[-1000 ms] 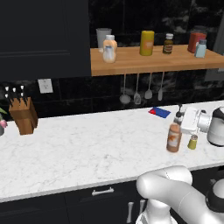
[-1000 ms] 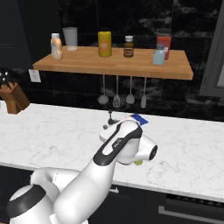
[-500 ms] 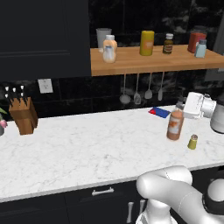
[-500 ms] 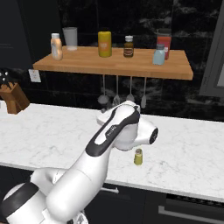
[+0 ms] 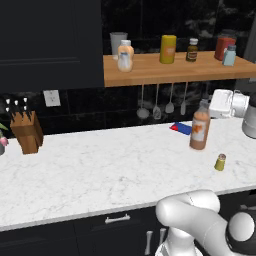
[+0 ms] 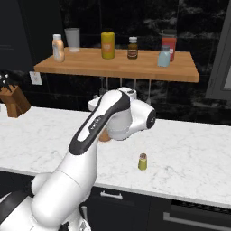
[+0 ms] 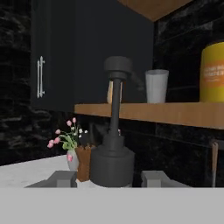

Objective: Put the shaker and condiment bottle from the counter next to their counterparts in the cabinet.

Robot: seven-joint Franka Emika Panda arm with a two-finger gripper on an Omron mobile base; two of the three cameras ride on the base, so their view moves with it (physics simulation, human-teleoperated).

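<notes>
- Your gripper (image 7: 112, 178) is closed on the bottle (image 5: 200, 129), with the fingers (image 7: 61, 178) on either side of its dark neck. The bottle looks lifted off the counter (image 5: 100, 172) and upright. You hold it high up, so a fast swing could make the heavy body sway or slip out.
- The shaker (image 6: 142, 161) stands alone on the counter, near the front edge and well apart from the bottle. If you carry the bottle low over it, you may knock it to the floor.
- Between you and the shelf (image 6: 122, 67), the hanging utensils (image 5: 162, 102) sit just under the board. If you rise too close in, the bottle could hit the board's front edge.
- On the shelf, the squat bottle (image 5: 124, 55) stands by a grey cup (image 5: 117, 44) at the left end. Set down too close and you could topple either one.
</notes>
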